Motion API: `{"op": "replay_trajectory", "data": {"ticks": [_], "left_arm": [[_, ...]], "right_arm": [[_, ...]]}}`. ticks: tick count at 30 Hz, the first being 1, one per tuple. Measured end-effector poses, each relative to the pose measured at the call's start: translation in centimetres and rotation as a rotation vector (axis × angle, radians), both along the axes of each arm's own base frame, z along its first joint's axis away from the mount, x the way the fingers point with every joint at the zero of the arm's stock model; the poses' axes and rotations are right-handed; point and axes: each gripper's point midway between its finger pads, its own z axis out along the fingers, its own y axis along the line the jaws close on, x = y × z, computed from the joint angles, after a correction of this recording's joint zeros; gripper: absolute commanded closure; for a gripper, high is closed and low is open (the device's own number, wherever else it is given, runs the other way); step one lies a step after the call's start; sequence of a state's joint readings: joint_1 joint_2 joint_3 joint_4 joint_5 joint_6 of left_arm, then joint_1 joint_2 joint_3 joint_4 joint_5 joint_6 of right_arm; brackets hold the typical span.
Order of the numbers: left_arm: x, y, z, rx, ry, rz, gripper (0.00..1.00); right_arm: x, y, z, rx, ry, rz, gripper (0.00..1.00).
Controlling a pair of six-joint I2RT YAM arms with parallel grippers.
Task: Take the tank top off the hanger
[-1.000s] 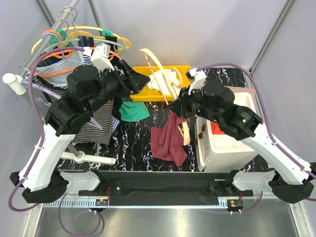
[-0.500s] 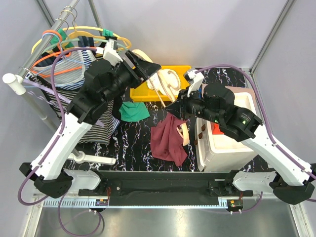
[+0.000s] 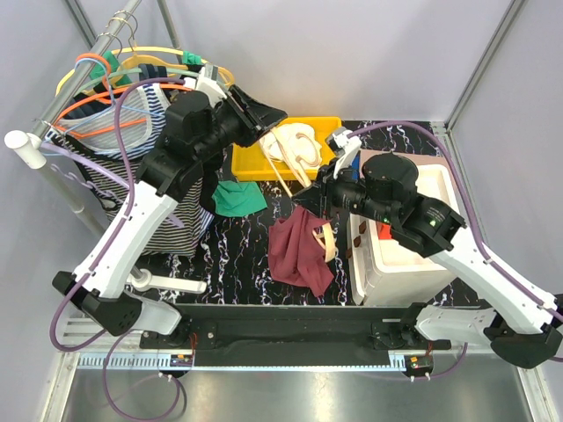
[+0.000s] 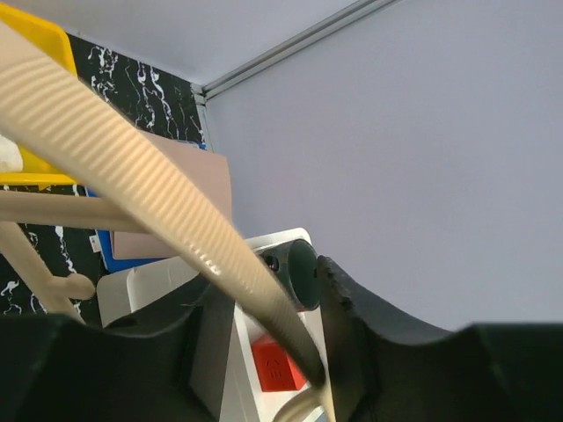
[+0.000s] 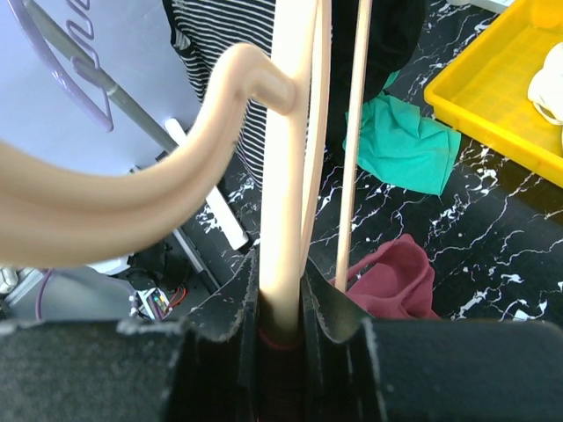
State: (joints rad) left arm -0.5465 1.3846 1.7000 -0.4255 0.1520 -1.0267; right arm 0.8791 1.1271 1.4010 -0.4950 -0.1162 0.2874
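The right gripper (image 5: 281, 316) has its jaws pressed tight on the cream hanger (image 5: 286, 158), holding one straight bar of it high above the middle of the table (image 3: 255, 268). The hanger stands tilted, its upper end leaning far and left over the yellow tray (image 3: 249, 167).

The left gripper (image 4: 277, 294) is up at that far end. Its jaws are spread around the ribbed upper arm of the hanger, which runs between the fingers (image 4: 352, 343). On the other side I can see a gap between finger and plastic. Whether the arm brushes the finger on this side is hard to say from its wrist view.

The maroon tank top (image 3: 297, 251) hangs from the hanger's low end, just below the right gripper. It looks to be still looped on the hanger, and its bottom is bunched on the table, near the middle.

A white box (image 3: 400, 264) sits just right of the tank top. A green cloth (image 3: 236, 199) lies to its left, near the tray. At the far left a rack (image 3: 88, 61) carries more hangers and a striped garment (image 3: 171, 224).
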Motion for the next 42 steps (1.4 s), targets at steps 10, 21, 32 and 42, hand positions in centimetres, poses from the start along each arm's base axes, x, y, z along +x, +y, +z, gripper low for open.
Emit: {"op": "replay_trajectory", "data": {"ticks": [10,21,32,42], "left_arm": [[0.0,-0.1,5.3,-0.116,-0.057,0.003,1.00],[1.0,0.6,7.8,0.001,-0.244,0.030,1.00],[1.0,1.4,7.8,-0.237,-0.034,0.111,1.00],[-1.9,4.8,9.3,-0.498,0.079,0.197,1.00]], "right_arm": [[1.7,0.5,-0.6,-0.043,-0.066,-0.042,0.51],[2.7,-2.3,-3.0,-0.142,-0.003,-0.185,0.01],[-0.6,-4.1,-0.9,-0.040,-0.072,-0.102,0.04],[-1.1,-4.3,-3.8,-0.046,-0.032,-0.097,0.67]]}}
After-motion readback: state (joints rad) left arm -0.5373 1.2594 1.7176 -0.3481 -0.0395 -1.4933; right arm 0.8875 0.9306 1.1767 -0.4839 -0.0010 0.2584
